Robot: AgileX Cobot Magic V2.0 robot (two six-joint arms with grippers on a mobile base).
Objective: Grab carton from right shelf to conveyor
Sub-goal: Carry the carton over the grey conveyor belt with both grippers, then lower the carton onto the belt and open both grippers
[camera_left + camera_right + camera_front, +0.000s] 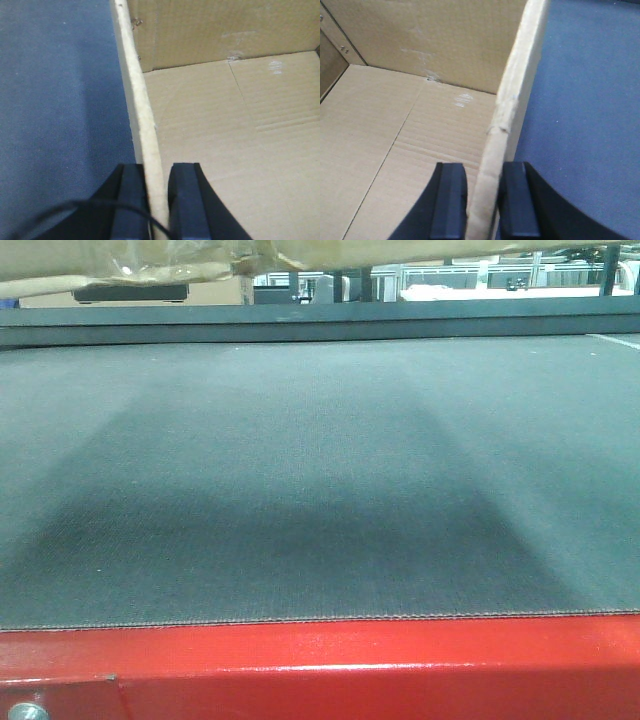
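Note:
The carton is an open brown cardboard box. Its underside with crinkled clear tape [150,265] shows along the top edge of the front view, above the conveyor belt [320,480]. My left gripper [157,172] is shut on the carton's left wall [142,105], one finger outside and one inside. My right gripper [484,172] is shut on the carton's right wall [517,85] in the same way. The carton's bare inner floor shows in both wrist views [225,135] [410,130]. The dark belt lies below, outside each wall [55,100] [585,110]. The right shelf is out of view.
The conveyor's glossy red frame edge [330,660] runs along the front, with a silver bolt [28,710] at the lower left. A dark rail [320,320] borders the belt's far side, with racks and equipment behind it.

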